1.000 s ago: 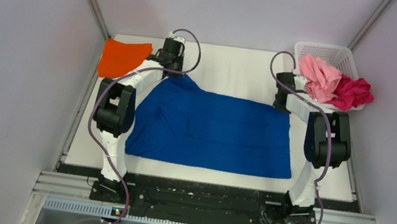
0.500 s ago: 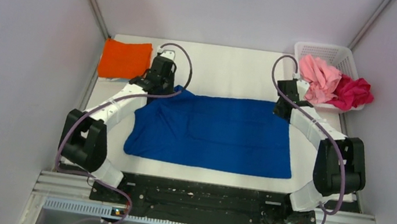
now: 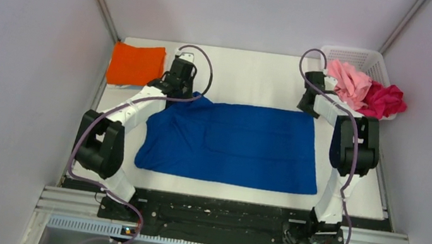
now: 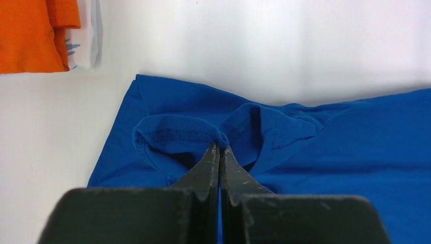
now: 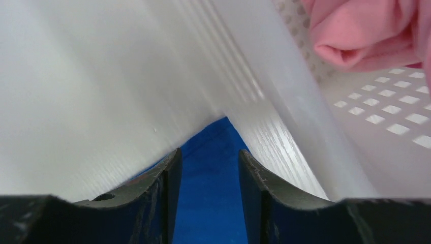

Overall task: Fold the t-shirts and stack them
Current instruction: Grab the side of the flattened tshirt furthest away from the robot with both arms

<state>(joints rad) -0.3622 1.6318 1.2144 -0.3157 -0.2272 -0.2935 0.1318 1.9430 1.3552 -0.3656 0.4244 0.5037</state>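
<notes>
At the far left corner of the table the orange t-shirt lies folded, just left of my left gripper. My left wrist view shows a white layer with blue marks at its right edge, which the top view hardly gives. My left fingers are pressed together on a hemmed fold at the far left corner of the blue t-shirt, which lies spread across the middle of the table. Bare white table lies open beyond its far edge. My right gripper stands partly open over the shirt's far right corner and holds nothing; blue cloth shows below the gap. Just right of it stands the white basket, its wall close in my right wrist view, with the pink t-shirt and magenta t-shirt heaped over its rim.
</notes>
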